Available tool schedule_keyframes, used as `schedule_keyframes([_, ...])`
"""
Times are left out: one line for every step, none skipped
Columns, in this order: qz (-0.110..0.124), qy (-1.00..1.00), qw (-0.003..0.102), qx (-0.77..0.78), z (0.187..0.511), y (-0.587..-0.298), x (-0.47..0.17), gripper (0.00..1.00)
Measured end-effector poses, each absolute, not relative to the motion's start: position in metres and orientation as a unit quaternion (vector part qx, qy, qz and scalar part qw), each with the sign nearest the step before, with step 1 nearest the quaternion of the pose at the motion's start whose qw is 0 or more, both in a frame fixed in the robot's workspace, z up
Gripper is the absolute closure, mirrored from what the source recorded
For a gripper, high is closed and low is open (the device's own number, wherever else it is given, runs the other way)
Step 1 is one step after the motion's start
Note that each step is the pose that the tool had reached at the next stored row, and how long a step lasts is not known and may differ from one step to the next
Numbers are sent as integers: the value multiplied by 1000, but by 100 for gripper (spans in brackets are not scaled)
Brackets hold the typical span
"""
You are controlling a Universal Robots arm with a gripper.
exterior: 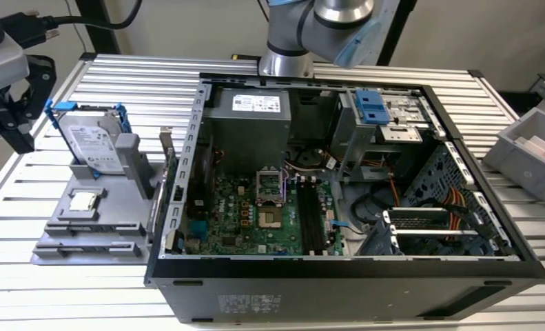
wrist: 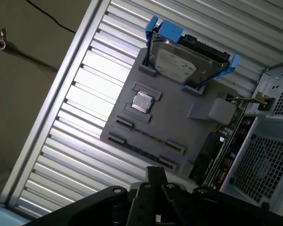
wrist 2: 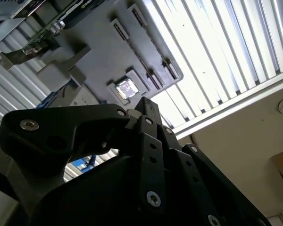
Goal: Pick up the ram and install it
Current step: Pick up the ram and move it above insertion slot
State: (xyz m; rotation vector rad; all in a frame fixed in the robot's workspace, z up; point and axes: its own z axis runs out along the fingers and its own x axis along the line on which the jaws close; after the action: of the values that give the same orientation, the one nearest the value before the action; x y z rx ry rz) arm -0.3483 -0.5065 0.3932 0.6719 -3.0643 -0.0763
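Note:
My gripper (exterior: 13, 110) hangs at the exterior view's left edge, above the table beside the grey fixture tray (exterior: 116, 214). In both wrist views its black fingertips (wrist 2: 144, 104) (wrist: 155, 172) meet with nothing between them. They point toward the tray's near edge with its small slot holders (wrist: 146, 143). The ram stands in the slot holders on the tray; I can pick out no stick in the gripper. The long black motherboard slots (exterior: 311, 217) lie inside the open computer case (exterior: 346, 272), far from the gripper.
A silver hard drive in a blue frame (exterior: 93, 141) stands upright on the tray, with a small square chip (exterior: 84, 201) in front of it. A green card with a metal bracket (exterior: 167, 176) stands between tray and case. A grey bin (exterior: 534, 155) sits at the right.

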Motion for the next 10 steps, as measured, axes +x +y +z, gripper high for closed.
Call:
schedule_keyframes([-24,-976,2,218,393,-507,-348,100])
schedule_keyframes([-24,-975,2,222,393,-507,-348,100])
schedule_keyframes([-24,-974,2,226,393,-507,-348,100])
schedule_keyframes([-24,-973,2,230,393,-507,-348,100])
schedule_keyframes([-24,-972,2,233,393,-507,-348,100])
schedule_keyframes([-24,-971,2,237,393,-507,-348,100])
schedule_keyframes([-24,-970,2,241,393,-507,-348,100])
schedule_keyframes([-24,-969,3,245,393,-507,-348,100])
schedule_keyframes([-24,-968,3,249,393,-507,-348,100])
schedule_keyframes([-24,-967,3,254,393,-507,-348,100])
